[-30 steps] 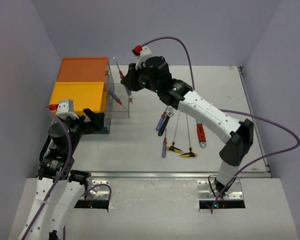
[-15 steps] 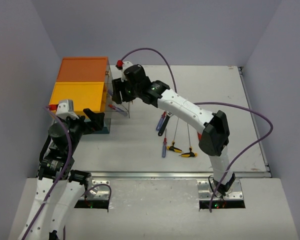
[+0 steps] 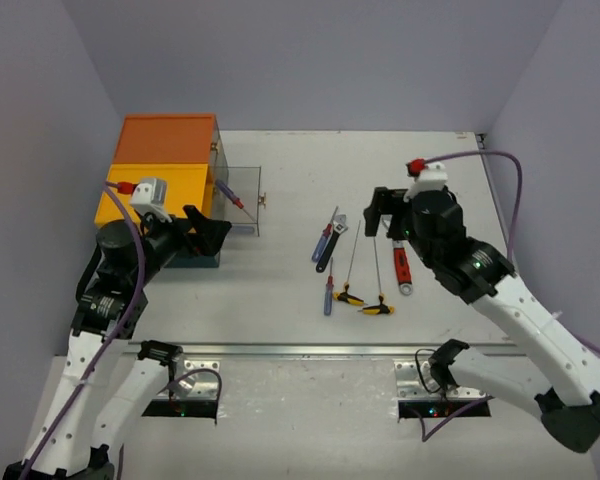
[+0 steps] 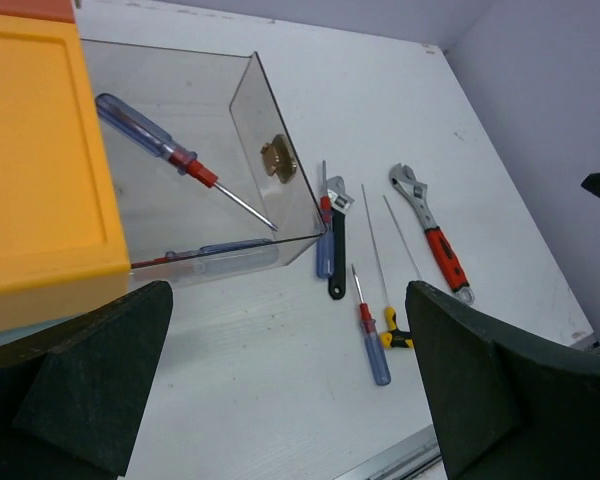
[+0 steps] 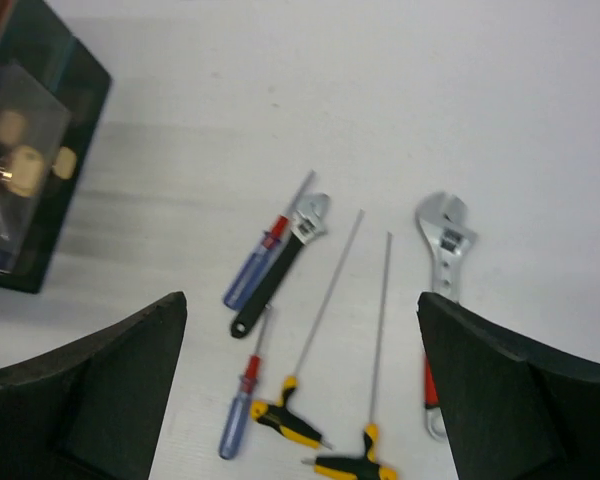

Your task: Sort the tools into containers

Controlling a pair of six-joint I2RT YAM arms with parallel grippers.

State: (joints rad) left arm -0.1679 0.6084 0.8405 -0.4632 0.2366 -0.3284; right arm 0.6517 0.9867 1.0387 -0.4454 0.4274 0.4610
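The containers (image 3: 165, 165) stand at the left, a teal unit with an orange top and a yellow top (image 4: 30, 180). Its clear drawer (image 4: 195, 150) is pulled out, and a blue-and-red screwdriver (image 4: 170, 152) lies inside. A second bluish handle (image 4: 215, 250) shows along the drawer's near wall. Loose tools lie mid-table: a blue screwdriver (image 5: 252, 272), a black wrench (image 5: 280, 270), a small screwdriver (image 5: 238, 408), two yellow T-handle hex keys (image 5: 292, 422) and a red-handled adjustable wrench (image 5: 443, 255). My right gripper (image 3: 385, 212) hangs open above them. My left gripper (image 3: 206, 232) is open beside the drawer, holding nothing.
A brass latch (image 4: 278, 160) sits on the drawer front. A metal rail (image 3: 330, 349) runs along the table's near edge. Purple walls close in the left, the back and the right.
My right arm drew back from the drawer to the right, over the loose tools, and its jaws opened. The screwdriver it carried is out of its jaws. My left gripper rose slightly.
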